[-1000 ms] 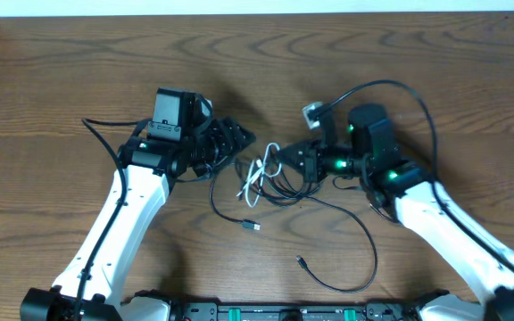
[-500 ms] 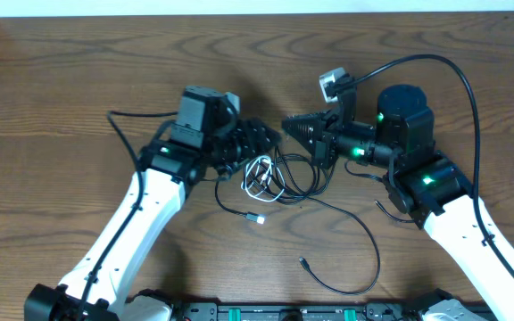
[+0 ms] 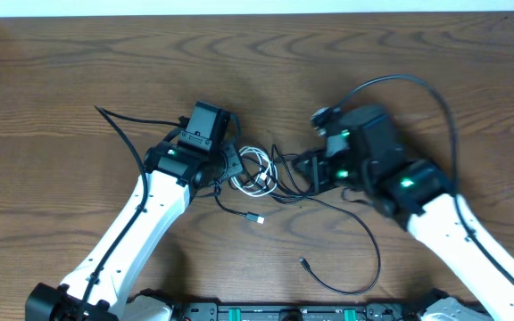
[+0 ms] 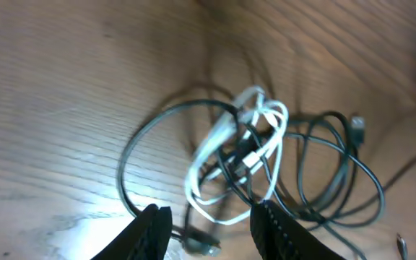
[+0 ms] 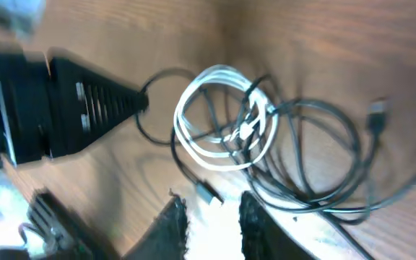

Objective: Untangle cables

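At middle of brown wooden table (image 3: 61, 89), both arms stretched inward: left gripper (image 4: 209, 211) and right gripper (image 5: 211, 202) flank tangle, each part-open, empty. One coiled white cable (image 5: 219, 72), two thin black cables (image 3: 255, 218).

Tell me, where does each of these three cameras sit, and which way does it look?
Overhead: fixed above the table, looking straight down; both arms show, with the left gripper and the right gripper on either side of the tangle.
Left wrist: rides on the left arm, looking past its own fingers at the white cable looped among the black cables.
Right wrist: rides on the right arm, looking past its own fingers at the tangle, with the left gripper opposite.
Shared: both wrist views show the white loop, from opposite sides.
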